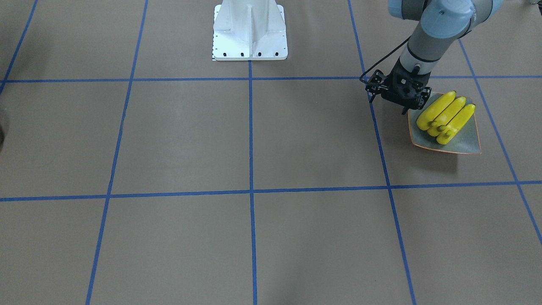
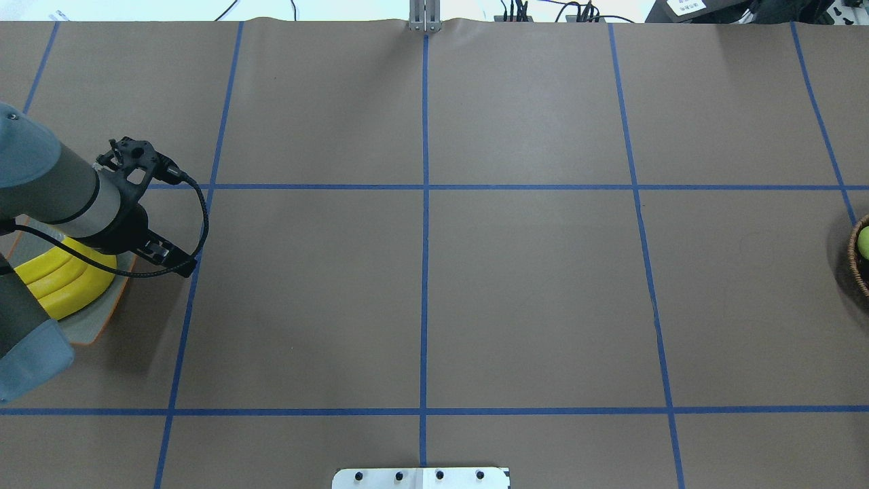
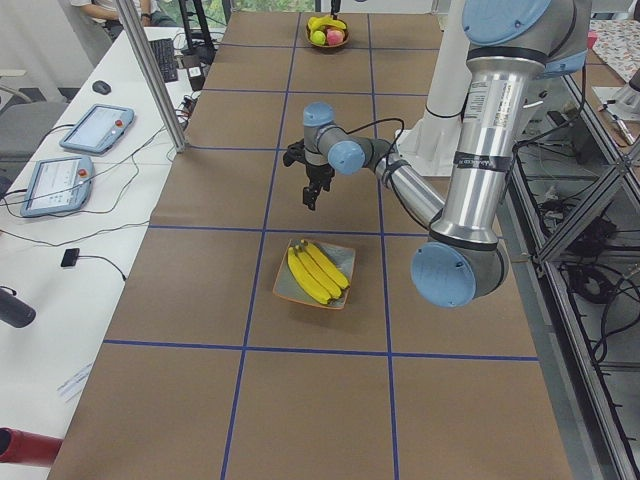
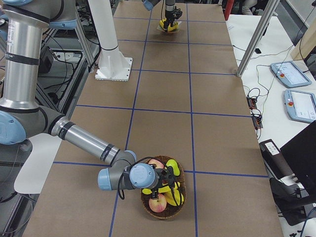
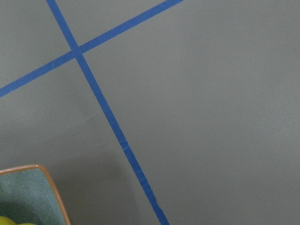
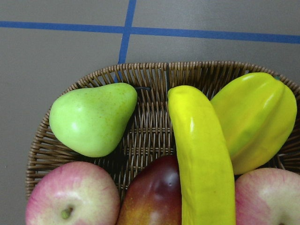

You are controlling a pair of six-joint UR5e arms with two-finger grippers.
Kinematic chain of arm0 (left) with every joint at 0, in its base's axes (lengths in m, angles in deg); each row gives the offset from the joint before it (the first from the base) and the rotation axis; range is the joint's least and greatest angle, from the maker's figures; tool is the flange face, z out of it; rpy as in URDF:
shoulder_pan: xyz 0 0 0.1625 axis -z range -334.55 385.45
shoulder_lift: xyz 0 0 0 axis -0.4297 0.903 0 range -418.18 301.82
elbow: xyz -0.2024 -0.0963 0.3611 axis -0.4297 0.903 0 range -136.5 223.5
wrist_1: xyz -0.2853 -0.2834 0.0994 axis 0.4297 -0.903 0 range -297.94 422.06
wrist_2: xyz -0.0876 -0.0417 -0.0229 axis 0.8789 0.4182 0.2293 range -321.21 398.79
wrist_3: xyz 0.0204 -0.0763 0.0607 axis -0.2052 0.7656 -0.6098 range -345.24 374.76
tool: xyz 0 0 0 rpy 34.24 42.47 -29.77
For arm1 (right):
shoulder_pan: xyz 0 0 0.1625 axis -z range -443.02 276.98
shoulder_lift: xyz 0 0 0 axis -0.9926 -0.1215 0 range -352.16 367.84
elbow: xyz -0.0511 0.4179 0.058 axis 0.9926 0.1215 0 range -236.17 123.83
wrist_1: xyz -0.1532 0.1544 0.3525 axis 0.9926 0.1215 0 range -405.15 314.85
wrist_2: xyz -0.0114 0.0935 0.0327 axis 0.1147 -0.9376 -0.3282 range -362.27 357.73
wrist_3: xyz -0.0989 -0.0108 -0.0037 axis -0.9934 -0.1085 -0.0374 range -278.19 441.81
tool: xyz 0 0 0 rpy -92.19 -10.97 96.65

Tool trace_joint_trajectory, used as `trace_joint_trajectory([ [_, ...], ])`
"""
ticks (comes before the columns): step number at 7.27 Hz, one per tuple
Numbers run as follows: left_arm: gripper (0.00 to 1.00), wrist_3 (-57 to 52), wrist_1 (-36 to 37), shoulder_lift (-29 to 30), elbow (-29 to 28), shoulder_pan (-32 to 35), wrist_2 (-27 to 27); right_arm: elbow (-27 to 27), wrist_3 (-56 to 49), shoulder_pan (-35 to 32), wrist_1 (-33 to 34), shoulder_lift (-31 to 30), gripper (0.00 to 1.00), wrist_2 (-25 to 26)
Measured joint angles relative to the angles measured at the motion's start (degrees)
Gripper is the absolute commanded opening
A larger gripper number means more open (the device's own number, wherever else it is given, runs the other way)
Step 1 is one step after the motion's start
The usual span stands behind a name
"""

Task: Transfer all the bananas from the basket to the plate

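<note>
Step in hand: 3 bananas lie side by side, touching, on the plate. I judge 3 of 4 delivered and the fetch of the 4th in hand.
Plate: flat on the brown paper at the left end of the table, well apart from the basket.
Basket: at the far right end. It holds the last banana, a green pear, a yellow starfruit, 2 apples and a red-yellow fruit.
Last banana: lies crosswise in the basket. The starfruit touches it on the right and the pear sits apart on the left. One end rests by the red-yellow fruit, between the apples.
Left gripper: mine hangs over bare table just beside the plate and carries nothing. Its jaws are parted.
Right gripper: mine hovers over the basket. Its fingers are parted.
Next move: I would lower the right gripper onto the banana's middle, jaws across its width and clear of the starfruit, then lift it above the rim. The plate is far off, so a hand-over to my left gripper may be needed.
</note>
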State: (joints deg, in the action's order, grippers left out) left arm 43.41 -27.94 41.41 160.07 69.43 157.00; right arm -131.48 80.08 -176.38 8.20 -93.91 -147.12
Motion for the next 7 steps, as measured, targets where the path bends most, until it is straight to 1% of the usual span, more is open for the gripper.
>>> trace_joint_trajectory([
  [3, 0.98, -0.08, 0.0, -0.13, 0.11, 0.04, -0.08, 1.44, -0.04, 0.02, 0.0, 1.14, 0.98, 0.61],
  [5, 0.99, -0.09, 0.0, -0.3, 0.25, 0.08, -0.09, 3.22, -0.03, 0.02, 0.0, 2.59, 0.95, 1.2],
  [7, 0.98, -0.09, 0.0, -0.4, 0.41, 0.12, -0.09, 3.76, -0.03, 0.05, 0.01, 3.08, 0.92, 1.79],
])
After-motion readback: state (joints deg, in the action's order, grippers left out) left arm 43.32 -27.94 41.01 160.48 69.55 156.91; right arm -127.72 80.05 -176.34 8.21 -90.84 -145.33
